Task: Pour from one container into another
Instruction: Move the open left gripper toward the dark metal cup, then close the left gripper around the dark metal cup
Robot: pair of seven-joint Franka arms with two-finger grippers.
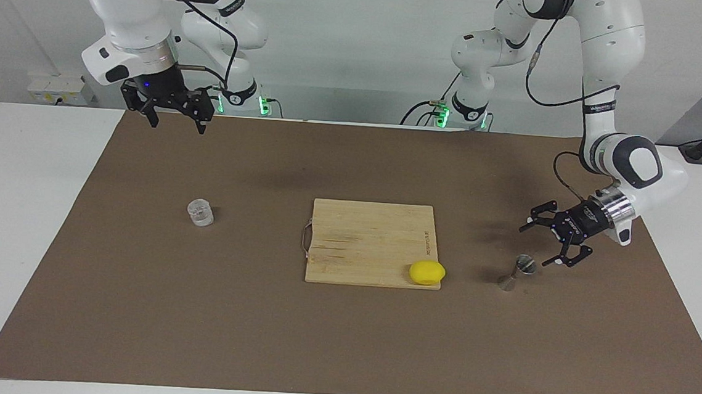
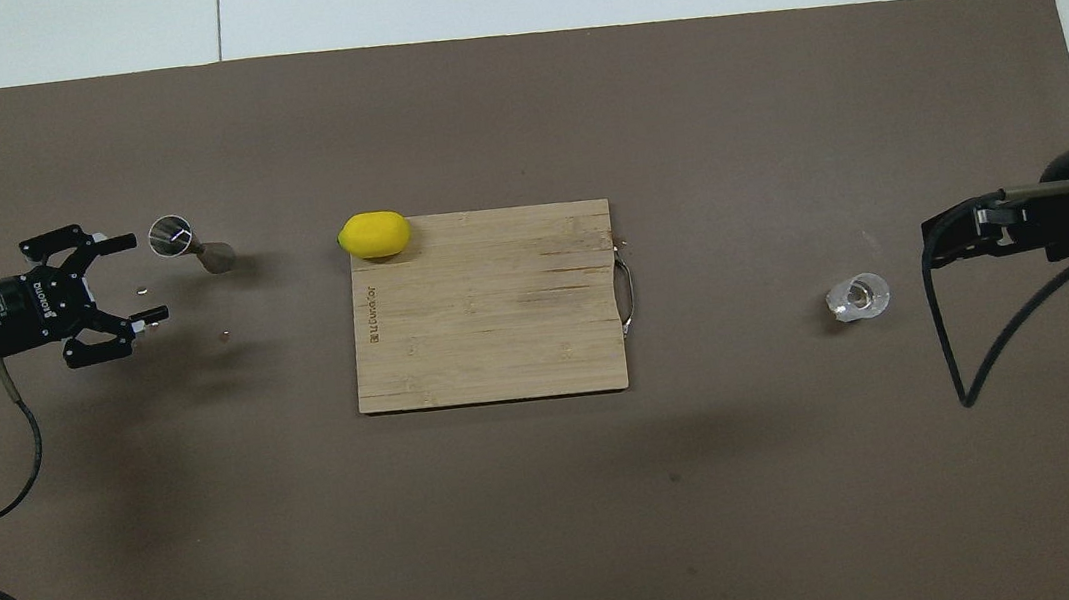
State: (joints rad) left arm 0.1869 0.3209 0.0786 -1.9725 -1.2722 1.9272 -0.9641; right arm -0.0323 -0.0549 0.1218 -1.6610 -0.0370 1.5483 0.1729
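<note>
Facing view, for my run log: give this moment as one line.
left gripper: open, beside steel hourglass jigger, not touching | right gripper: open, waiting | clear glass cup: upright on mat, untouched | pour: not begun
</note>
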